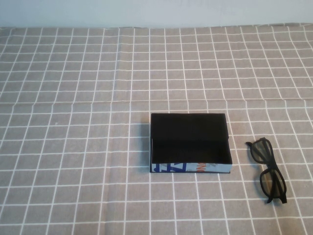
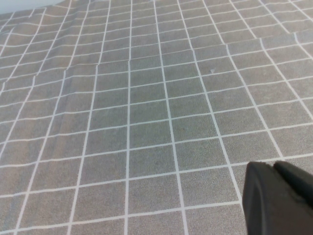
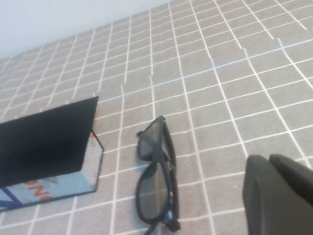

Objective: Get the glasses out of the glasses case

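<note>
The glasses case lies open in the middle of the table, black inside, with a light front edge printed in blue and orange; nothing shows inside it. The black glasses lie folded on the cloth just right of the case, apart from it. Neither arm shows in the high view. In the right wrist view, my right gripper is shut and empty, a short way from the glasses, with the case to the left of them. In the left wrist view, my left gripper is shut and empty over bare cloth.
A grey cloth with a white grid covers the whole table, with a crease across it behind the case. A pale wall runs along the far edge.
</note>
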Controlling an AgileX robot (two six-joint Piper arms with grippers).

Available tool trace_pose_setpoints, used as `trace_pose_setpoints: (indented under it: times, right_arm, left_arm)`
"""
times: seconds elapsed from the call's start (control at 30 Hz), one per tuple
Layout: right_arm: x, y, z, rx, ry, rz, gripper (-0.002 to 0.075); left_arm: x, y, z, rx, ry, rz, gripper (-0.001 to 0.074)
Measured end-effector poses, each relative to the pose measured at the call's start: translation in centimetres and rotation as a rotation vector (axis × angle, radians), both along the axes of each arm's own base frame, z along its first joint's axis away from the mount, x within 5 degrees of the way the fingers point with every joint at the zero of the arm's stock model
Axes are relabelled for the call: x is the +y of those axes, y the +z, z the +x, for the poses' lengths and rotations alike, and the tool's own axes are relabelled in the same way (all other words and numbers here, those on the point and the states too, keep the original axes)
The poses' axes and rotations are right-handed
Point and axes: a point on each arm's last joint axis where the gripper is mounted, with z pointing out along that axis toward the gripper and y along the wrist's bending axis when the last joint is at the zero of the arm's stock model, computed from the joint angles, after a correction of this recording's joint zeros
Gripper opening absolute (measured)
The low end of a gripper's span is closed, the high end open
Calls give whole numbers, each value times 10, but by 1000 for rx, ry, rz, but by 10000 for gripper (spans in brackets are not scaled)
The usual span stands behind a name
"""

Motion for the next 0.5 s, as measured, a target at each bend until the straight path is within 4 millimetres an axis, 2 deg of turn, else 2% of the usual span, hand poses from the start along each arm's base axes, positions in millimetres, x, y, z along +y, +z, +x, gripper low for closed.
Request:
trace_pose_setpoints:
  times: [0.5]
  right_arm:
    - [1, -1, -1, 10, 21, -29, -18]
  left_arm:
    - [0, 0, 0, 0, 0, 0, -4]
